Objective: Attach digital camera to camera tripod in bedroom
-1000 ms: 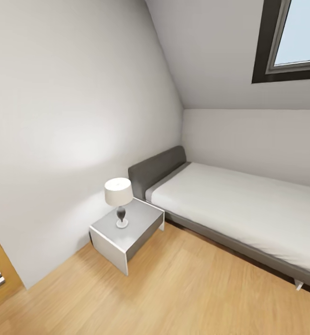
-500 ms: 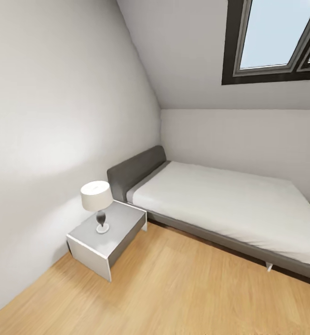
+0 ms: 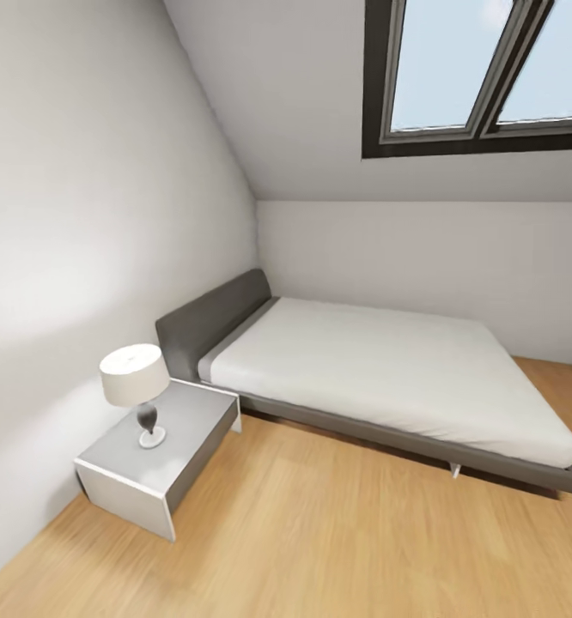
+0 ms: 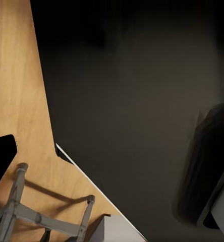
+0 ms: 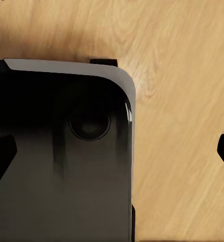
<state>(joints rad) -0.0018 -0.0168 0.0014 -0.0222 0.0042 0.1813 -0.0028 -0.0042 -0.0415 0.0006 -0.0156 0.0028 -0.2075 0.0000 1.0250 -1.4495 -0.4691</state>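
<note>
Since a second ago the head view has swung to the robot's right. The bed [image 3: 389,378], nightstand [image 3: 161,463] and lamp [image 3: 136,378] have all slid toward 9 o'clock together while the window [image 3: 479,73] has come further in at 1 o'clock, so the camera turned and the furniture did not move. Judgement: the robot is in the bedroom and still sweeping it for the task's things, and the attaching has not begun. In the head view the nightstand sits at 8 o'clock, hard against the bed's head end. The bed runs from centre toward 4 o'clock, with bare wood floor [image 3: 320,532] at 6 o'clock. The right gripper [image 5: 112,154] has its fingertips [image 5: 1,156] spread to opposite edges of the right wrist view. It holds nothing: past the fingers lie only the robot's dark base [image 5: 61,151] and floor. For the left gripper [image 4: 112,151], one fingertip [image 4: 2,157] is plain at 9 o'clock, but the far side is dark and blurred, so I cannot tell its opening. Nothing can be made out in its grasp. A grey metal legged frame [image 4: 21,212] stands on the floor at 7 o'clock of the left wrist view, just beside that fingertip. It may be the tripod's legs, but I cannot confirm that. The camera's position is not established, so its relation to either set of fingers cannot be stated.
</note>
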